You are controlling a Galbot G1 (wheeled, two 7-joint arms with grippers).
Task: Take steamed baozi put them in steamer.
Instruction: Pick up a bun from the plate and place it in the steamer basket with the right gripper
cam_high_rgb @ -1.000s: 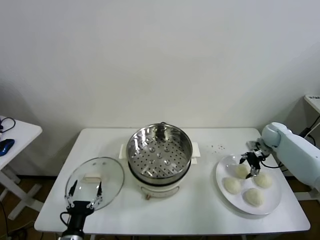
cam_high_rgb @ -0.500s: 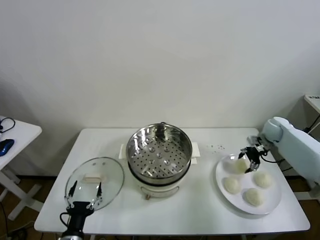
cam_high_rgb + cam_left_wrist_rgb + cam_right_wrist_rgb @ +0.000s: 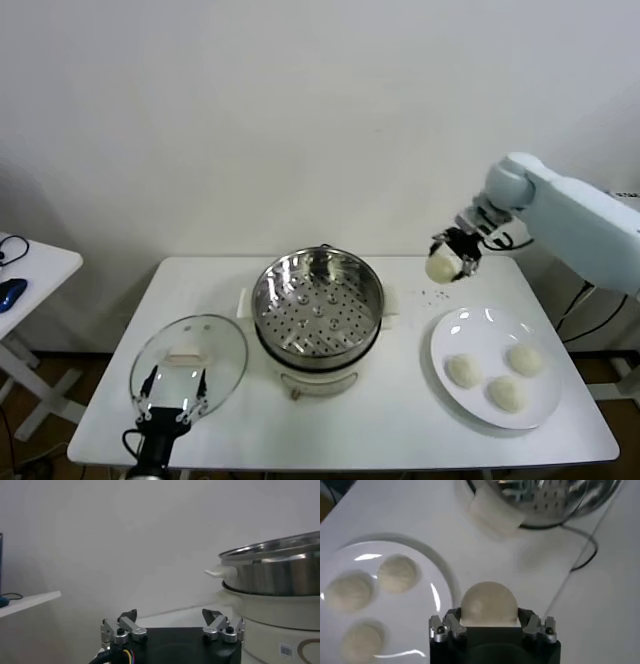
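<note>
We see one bun [image 3: 440, 267] held between our right gripper [image 3: 449, 258]'s fingers, up in the air between the steamer [image 3: 318, 305] and the plate [image 3: 450, 330]. Three more buns [image 3: 464, 371] lie on that plate, at the counter [image 3: 400, 420]'s right end. Our left gripper [image 3: 168, 396] hangs over the glass lid [image 3: 215, 340], fingers wide.

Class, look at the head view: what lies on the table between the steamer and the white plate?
Only a scatter of small dark specks between the steamer and the plate; otherwise bare tabletop, seen in the head view.
</note>
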